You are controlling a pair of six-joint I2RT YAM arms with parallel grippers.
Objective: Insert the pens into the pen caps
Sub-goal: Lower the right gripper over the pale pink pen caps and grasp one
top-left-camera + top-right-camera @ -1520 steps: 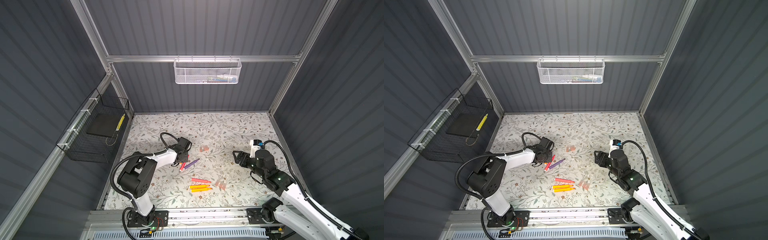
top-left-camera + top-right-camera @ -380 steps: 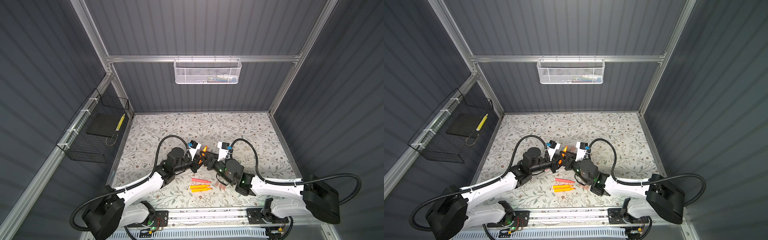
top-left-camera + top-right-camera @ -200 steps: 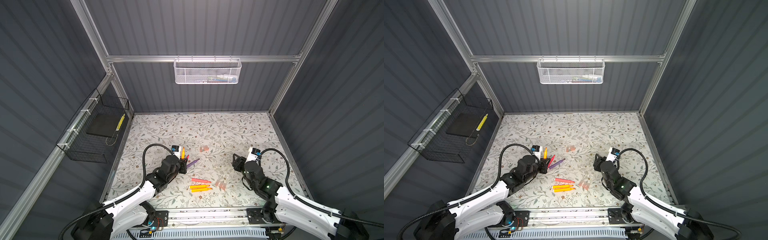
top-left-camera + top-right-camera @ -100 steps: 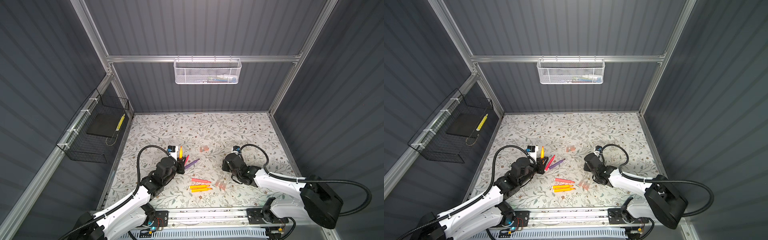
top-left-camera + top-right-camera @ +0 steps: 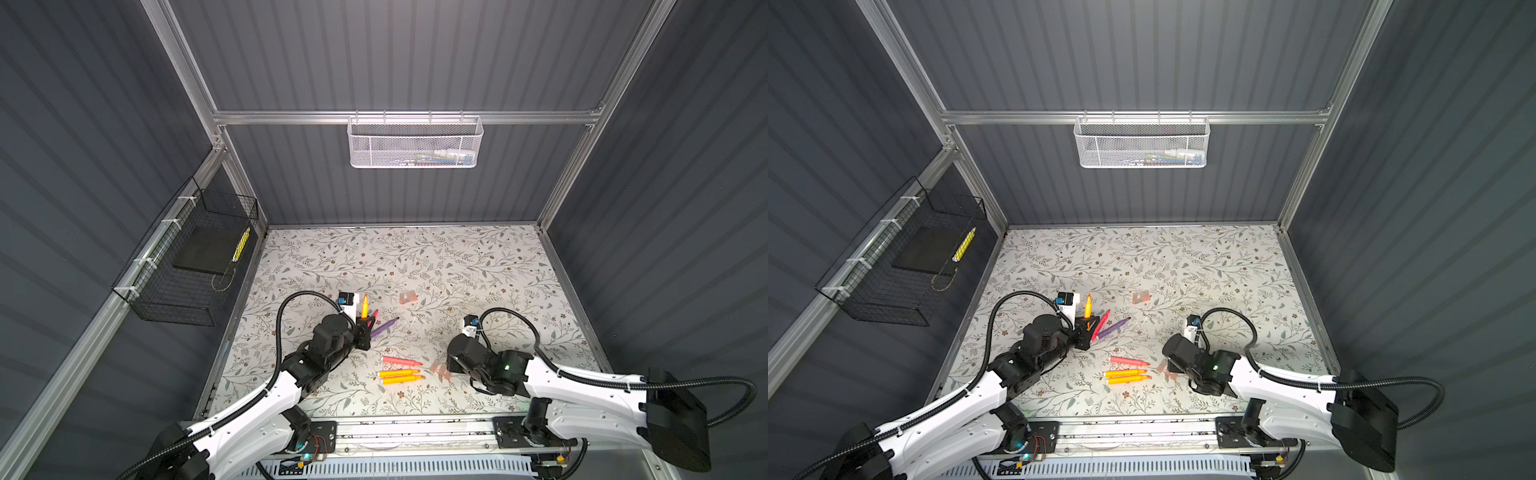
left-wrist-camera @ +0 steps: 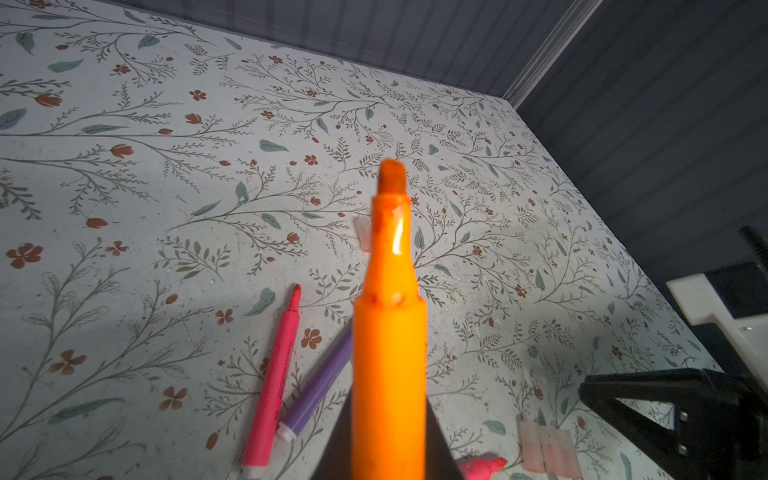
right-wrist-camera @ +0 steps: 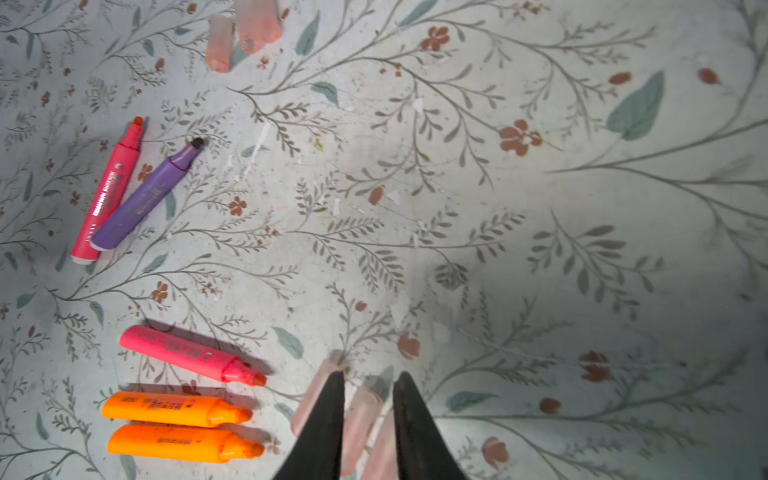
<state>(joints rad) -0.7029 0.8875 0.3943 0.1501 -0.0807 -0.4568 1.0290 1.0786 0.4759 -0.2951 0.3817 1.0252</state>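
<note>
Beyond the pair of flat-lying orange marker pens (image 5: 400, 376), to their left in both top views: L claw (image 5: 365, 323) clamped on an upright orange pointed marker pen (image 5: 364, 306). L wrist: that pen fills centre, tip up. R wrist: R claw (image 7: 368, 380) straddles a translucent pinkish plastic cap (image 7: 360, 419) just beside the pair. Clamped or not, can't tell.

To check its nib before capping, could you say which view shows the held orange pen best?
Left wrist view: the orange pen is close up, nib clear. Both top views show it small, in the left gripper; right wrist view lacks it.
</note>
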